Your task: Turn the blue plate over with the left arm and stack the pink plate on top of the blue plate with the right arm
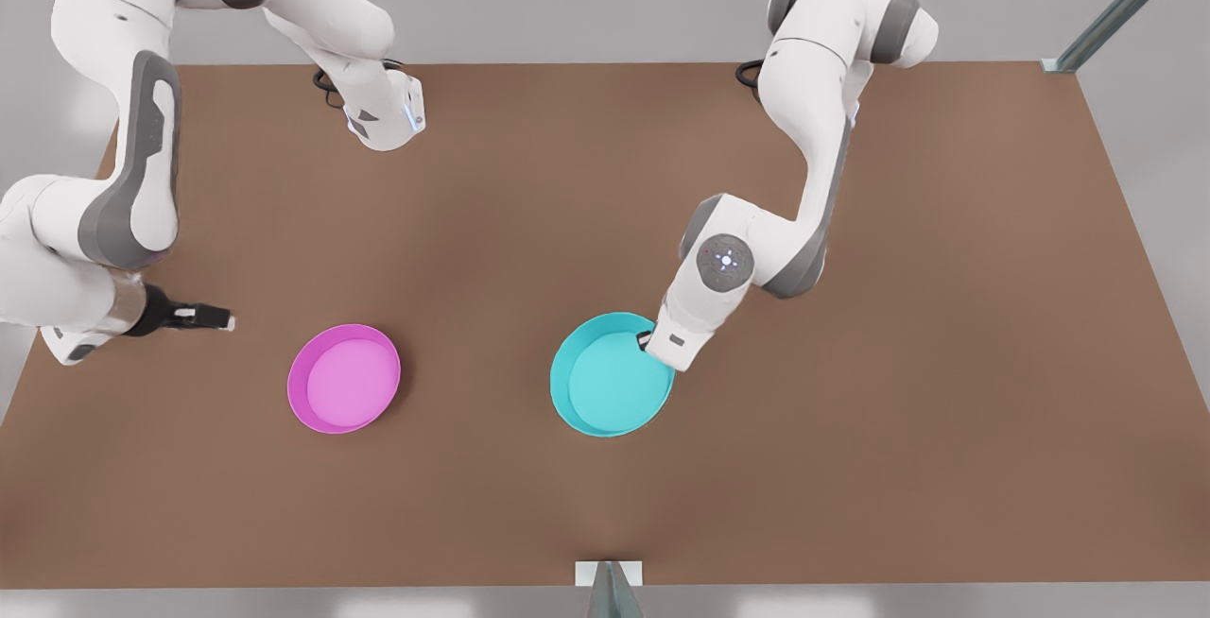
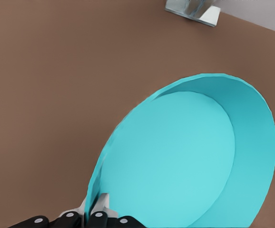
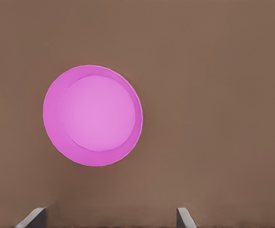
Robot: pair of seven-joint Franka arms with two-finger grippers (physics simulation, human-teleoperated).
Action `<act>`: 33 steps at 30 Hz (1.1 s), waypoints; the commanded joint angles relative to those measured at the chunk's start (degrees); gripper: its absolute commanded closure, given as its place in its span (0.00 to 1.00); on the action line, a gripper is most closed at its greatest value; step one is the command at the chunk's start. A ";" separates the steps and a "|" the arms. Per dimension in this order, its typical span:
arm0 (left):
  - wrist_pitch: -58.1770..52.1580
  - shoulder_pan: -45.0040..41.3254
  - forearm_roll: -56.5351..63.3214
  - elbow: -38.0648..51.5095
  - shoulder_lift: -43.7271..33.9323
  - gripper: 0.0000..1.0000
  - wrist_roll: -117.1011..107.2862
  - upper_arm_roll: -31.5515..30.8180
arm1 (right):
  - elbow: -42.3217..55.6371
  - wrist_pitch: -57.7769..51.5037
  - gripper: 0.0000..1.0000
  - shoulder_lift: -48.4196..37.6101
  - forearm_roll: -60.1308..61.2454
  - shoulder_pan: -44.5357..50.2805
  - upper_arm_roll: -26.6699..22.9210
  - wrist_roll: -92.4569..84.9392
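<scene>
The blue plate (image 1: pixel 605 389) is held open side up above the brown table (image 1: pixel 851 467), at the front view's right of centre. My left gripper (image 1: pixel 648 338) is shut on its far rim; in the left wrist view the fingers (image 2: pixel 99 205) pinch the rim of the blue plate (image 2: pixel 175 156). The pink plate (image 1: pixel 345 378) lies open side up at the front view's left of centre. My right gripper (image 1: pixel 219 319) hovers to the front view's left of it, apart from it. In the right wrist view the right gripper (image 3: pixel 110 217) is open, with the pink plate (image 3: pixel 93 115) beyond it.
A metal frame post (image 1: pixel 610 582) stands at the middle of the table's near edge and shows as the post (image 2: pixel 192 10) beyond the blue plate. Another post foot (image 1: pixel 1059 64) sits at the far corner on the front view's right. Bare table lies between the plates.
</scene>
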 commanded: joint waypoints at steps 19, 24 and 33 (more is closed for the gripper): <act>-13.93 -19.06 80.09 6.44 6.43 0.79 6.60 0.00 | 6.15 0.00 0.00 17.66 12.57 -4.55 0.17 -1.13; -24.57 -25.13 99.34 4.33 13.19 0.79 7.57 0.18 | 5.80 1.58 0.00 19.24 12.40 -3.94 0.17 -1.13; -29.31 -31.37 101.10 4.60 24.80 0.79 7.75 -3.77 | 5.79 5.97 0.00 21.97 12.04 -4.02 0.52 -14.21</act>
